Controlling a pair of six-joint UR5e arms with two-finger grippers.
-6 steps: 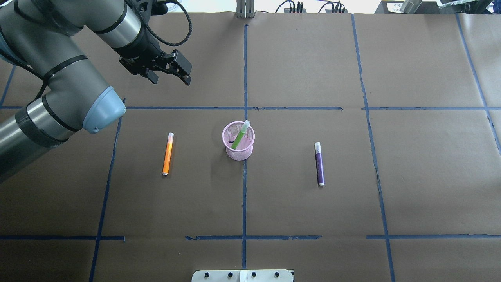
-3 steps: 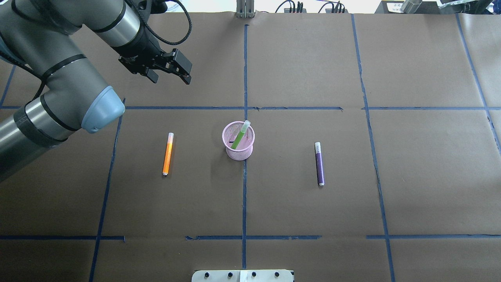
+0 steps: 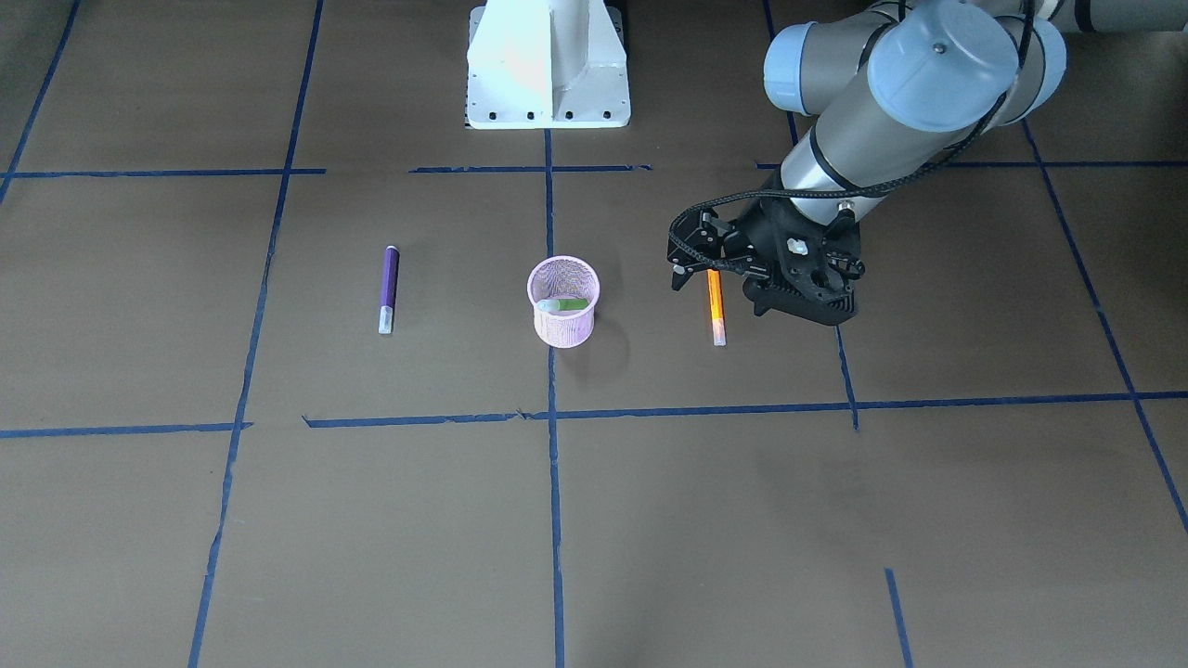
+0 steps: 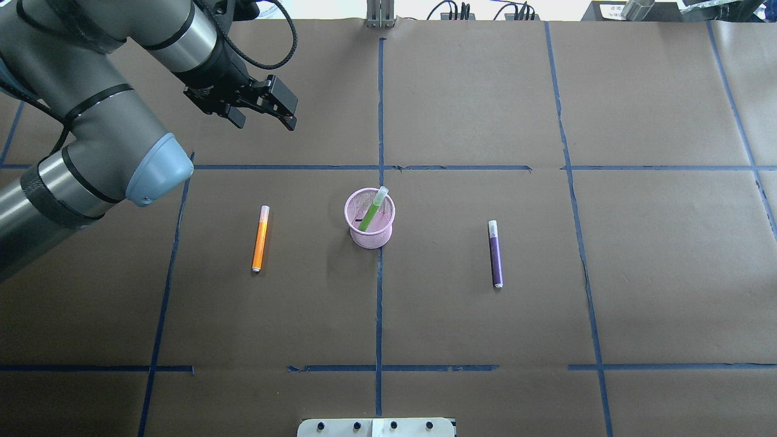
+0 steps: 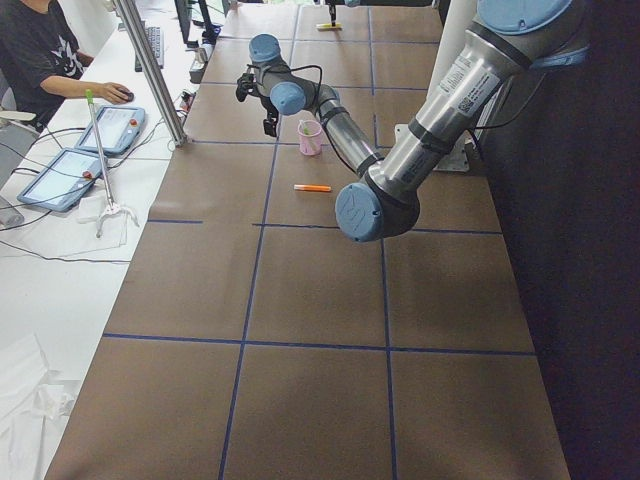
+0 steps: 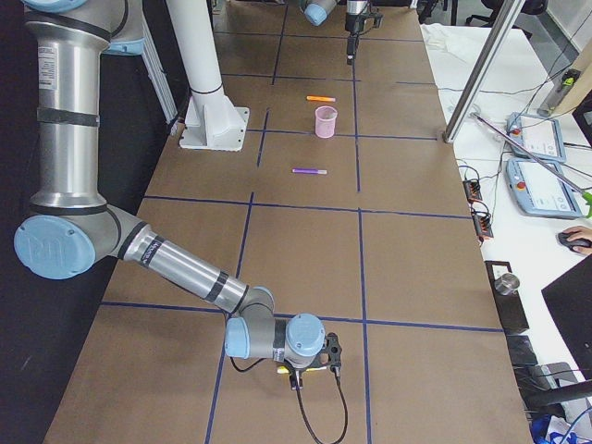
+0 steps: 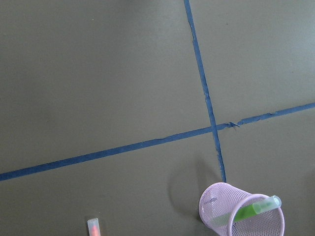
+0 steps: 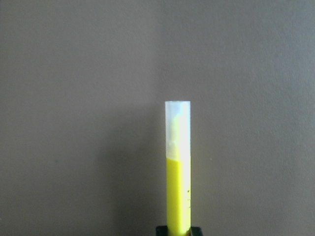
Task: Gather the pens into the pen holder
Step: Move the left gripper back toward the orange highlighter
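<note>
Nearest my base, a white bolted mounting plate (image 4: 376, 426) marks the edge of the brown paper-covered tabletop (image 4: 485, 328), which strips of blue tape (image 4: 379, 303) divide into squares. One square out, the job lies in a single row.

At its middle stands the small pink wire-mesh pen holder (image 4: 371, 238). The bright green marker-like pen (image 4: 370, 213) is already in it, leaning with its pale translucent end over the rolled rim because the cup is shorter than the pen. The orange marker-like pen (image 4: 260, 238) lies flat on my left of the cup and the purple marker-like pen (image 4: 496, 255) flat on my right. Both are well apart from the cup and parallel, pale ends away from me. By my reading, that spread gives each arm one pen to fetch.

Out at the right end of the tabletop, my right end effector (image 6: 330, 353) hangs low. Its wrist view shows it clamped on a yellow marker-like pen (image 8: 177, 177), pale end outward over bare paper.

Farther out, my left end effector (image 4: 266, 121) hovers above the tabletop, fingers apart and holding nothing, on the orange pen's side. I judge that pen its next pickup.

No brand or writing on any pen can be read. A printed label (image 5: 460, 72) on my left arm is too small to make out.
</note>
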